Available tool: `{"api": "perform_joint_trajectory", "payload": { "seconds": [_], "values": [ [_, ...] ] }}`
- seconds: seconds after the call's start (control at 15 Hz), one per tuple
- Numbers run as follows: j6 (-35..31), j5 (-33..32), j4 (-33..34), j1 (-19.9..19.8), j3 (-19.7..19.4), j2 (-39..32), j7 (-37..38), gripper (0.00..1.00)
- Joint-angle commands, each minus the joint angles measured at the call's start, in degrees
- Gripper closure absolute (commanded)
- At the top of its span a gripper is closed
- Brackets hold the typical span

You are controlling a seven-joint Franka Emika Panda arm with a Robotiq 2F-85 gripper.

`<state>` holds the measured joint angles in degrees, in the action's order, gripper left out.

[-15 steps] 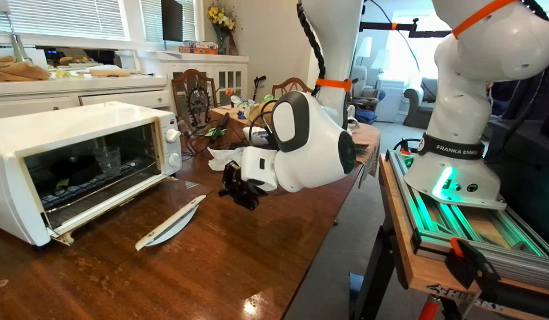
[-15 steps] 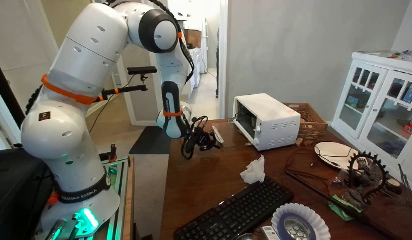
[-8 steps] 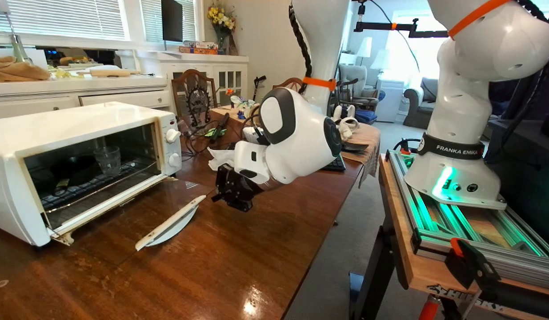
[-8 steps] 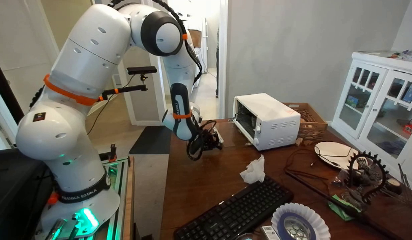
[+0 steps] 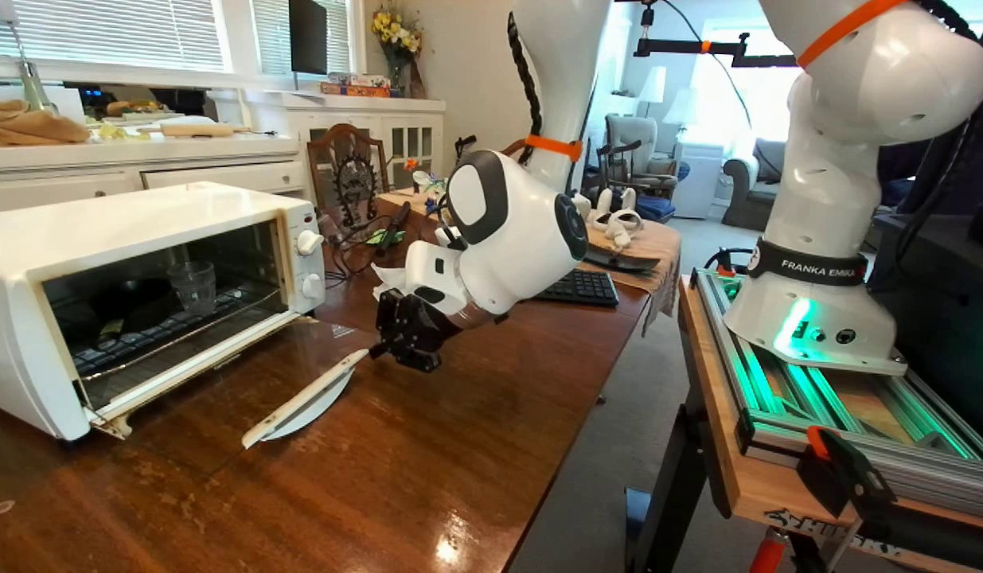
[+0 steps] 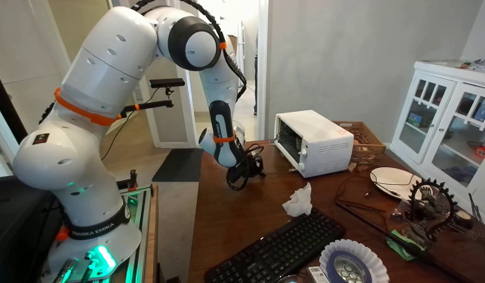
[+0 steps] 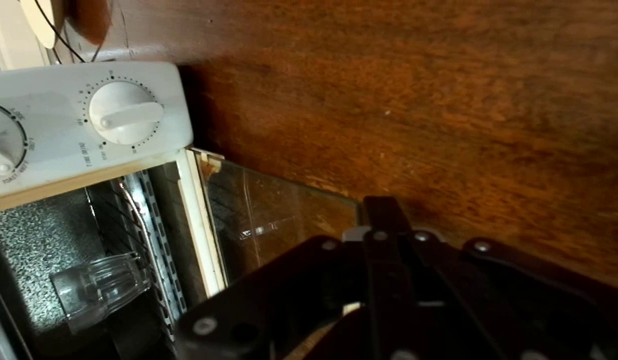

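I'm running the gripper (image 7: 383, 206) closed, fingers pressed together, and I'm seeing nothing between them. The tips are pointing down toward the toaster oven's lowered glass door (image 7: 288, 215); in the wrist view they're overlapping its outer corner, but I can't tell whether they're touching it. In an exterior view they're hovering right at the control-side end of the cream handle bar (image 5: 304, 398), which is running along the door's outer edge. The white toaster oven (image 5: 141, 223) is standing on the brown wooden table (image 5: 427, 469), its front gaping. Inside, a clear cup (image 5: 193, 286) is standing on the wire rack (image 5: 232, 302), and a dark item (image 5: 129, 298), too dim for naming, is sitting beside it. White knobs (image 7: 126, 112) are showing on the control panel (image 7: 53, 100), next to the lowered door. Elsewhere in an exterior view, a crumpled white tissue (image 6: 299, 200) is lying just beside a black keyboard (image 6: 281, 247), a wicker basket (image 6: 372, 151) is sitting behind the oven, and a thin cable is crossing a white plate (image 6: 395, 181).
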<state>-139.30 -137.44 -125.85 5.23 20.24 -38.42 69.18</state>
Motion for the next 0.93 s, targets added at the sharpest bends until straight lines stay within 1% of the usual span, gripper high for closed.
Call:
{"api": "perform_joint_trajectory", "payload": {
  "seconds": [0.0, 0.27, 0.6, 0.87],
  "values": [
    [-0.2, -1.4, 0.9, -0.7, 0.4, -0.4, -0.4, 1.00],
    [2.8, -1.0, -1.9, 0.9, 1.1, 2.9, -2.1, 1.00],
    [9.2, 0.0, -6.5, 4.1, 2.2, 9.1, -6.0, 1.00],
    [12.0, 1.9, -7.4, 5.1, 1.6, 13.4, -9.1, 1.00]
  ]
}}
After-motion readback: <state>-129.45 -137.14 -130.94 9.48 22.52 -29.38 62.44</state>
